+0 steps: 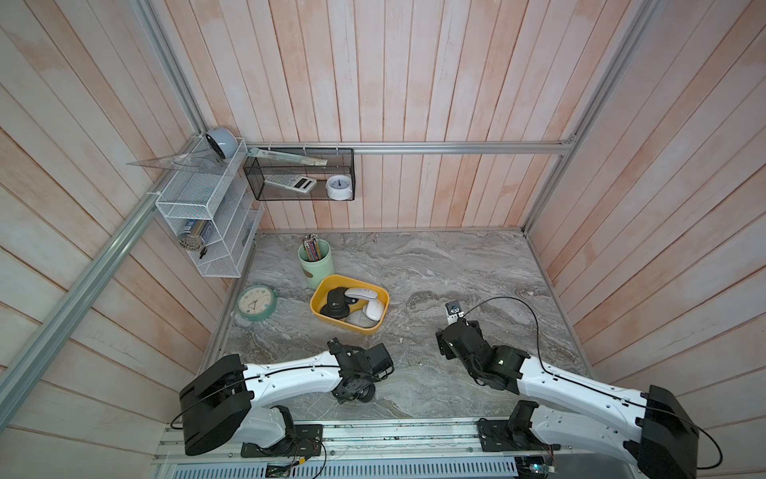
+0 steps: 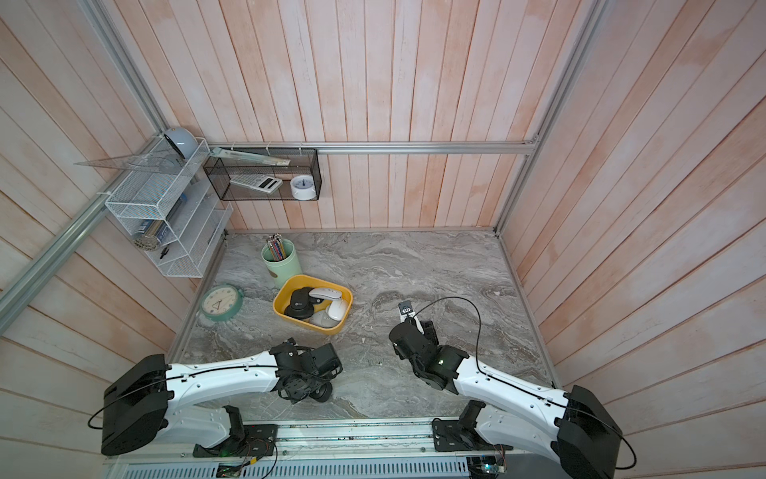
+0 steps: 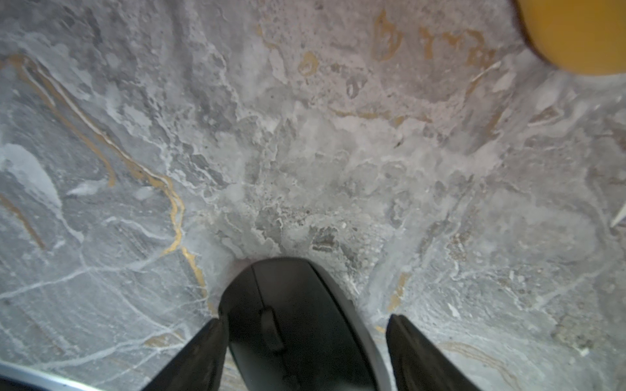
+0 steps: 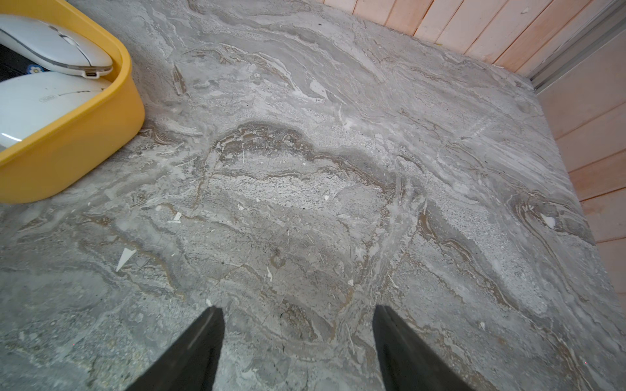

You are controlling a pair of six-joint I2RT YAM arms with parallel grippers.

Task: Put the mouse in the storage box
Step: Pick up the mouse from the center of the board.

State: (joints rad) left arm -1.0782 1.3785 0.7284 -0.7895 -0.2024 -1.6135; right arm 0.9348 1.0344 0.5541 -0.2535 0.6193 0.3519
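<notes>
A black mouse lies on the marble table between the fingers of my left gripper. One finger touches its side; a narrow gap shows at the other finger. In both top views the left wrist covers most of this mouse, near the front. The mustard-yellow storage box stands beyond it and holds several black and white mice. A corner of the box shows in the left wrist view. My right gripper hangs open over bare marble, right of the box.
A green pencil cup stands just behind the box, and a teal clock lies to its left. A white wire rack and a black mesh basket hang on the walls. Wooden panels enclose the table on three sides.
</notes>
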